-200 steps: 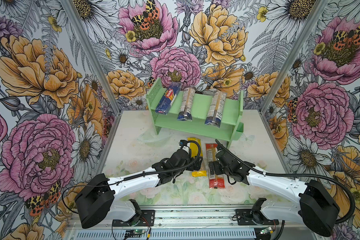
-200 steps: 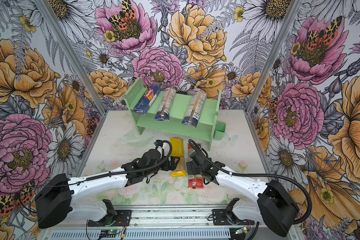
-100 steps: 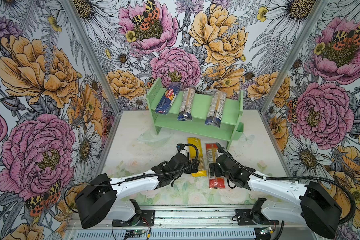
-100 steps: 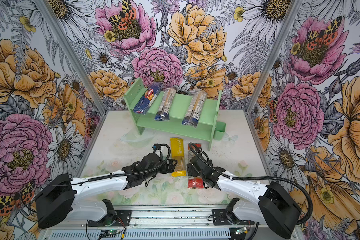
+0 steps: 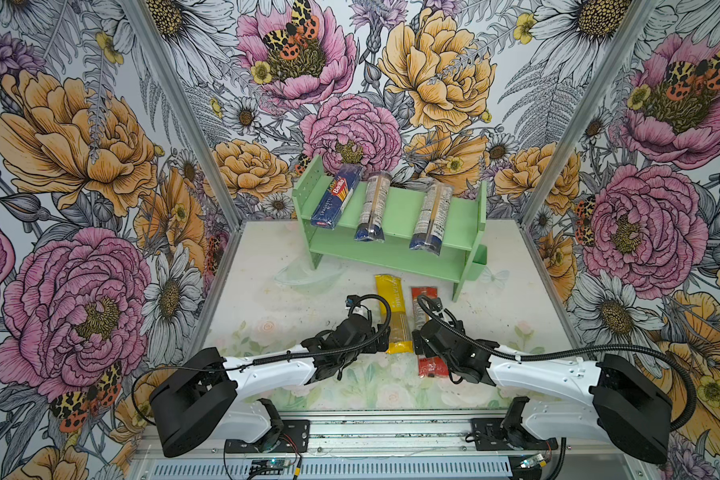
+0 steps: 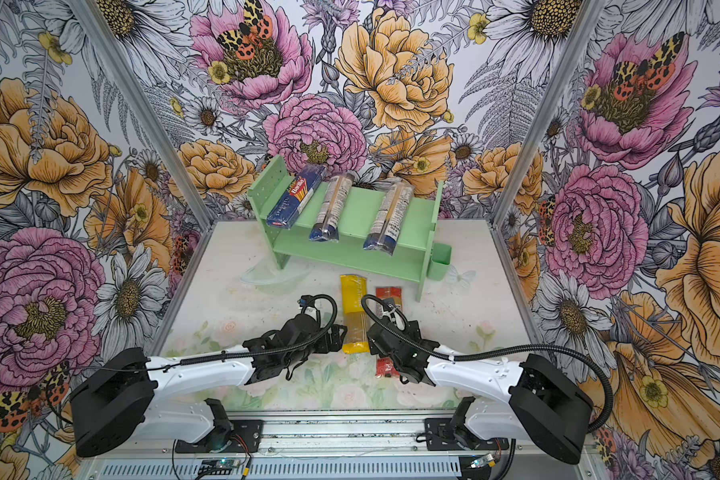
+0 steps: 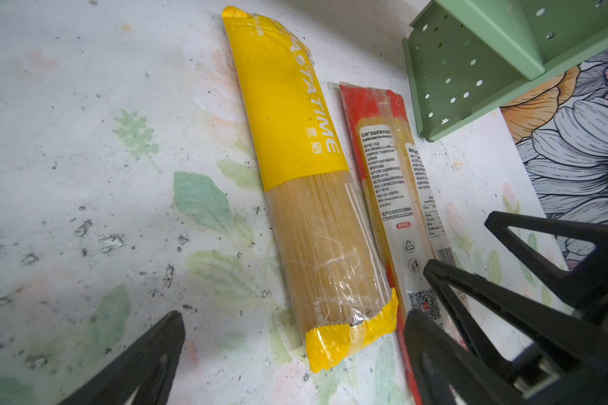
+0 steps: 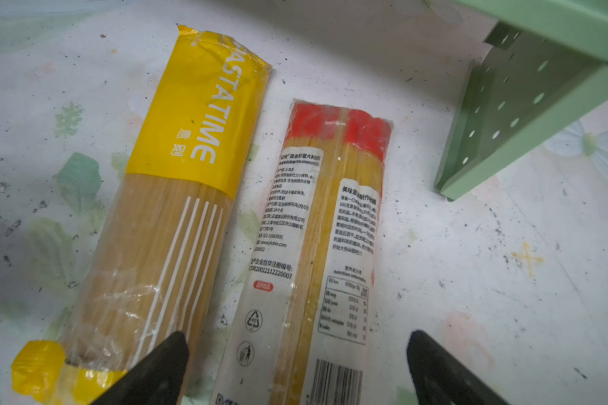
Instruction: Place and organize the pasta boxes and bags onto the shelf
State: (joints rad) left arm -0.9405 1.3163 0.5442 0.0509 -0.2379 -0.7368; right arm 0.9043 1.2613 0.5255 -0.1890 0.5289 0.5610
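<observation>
L gripper (image 7: 293,317): low over table (image 5: 267,299), jaws spread wide, nothing held; fingers sit either side of yellow bag's near end.
R gripper (image 8: 297,336): jaws also apart, no grip; fingers straddle red-ended bag's near part.
Yellow bag (image 5: 393,316): flat on table in front of shelf, lengthwise toward it.
Red-ended bag (image 8: 330,228): flat on table just R of yellow bag, approx parallel, narrow gap; far end near foot of shelf's R side panel.
Shelf (image 5: 402,212): at back of table, by rear wall.
Top tier, L to R: Barilla box (image 5: 335,201), navy-ended bag (image 5: 373,205), then 2nd navy-ended bag (image 5: 431,216) w/ a gap; all front-to-back, near ends overhang front edge.
Side bin (image 6: 439,259): outside R panel, low.
</observation>
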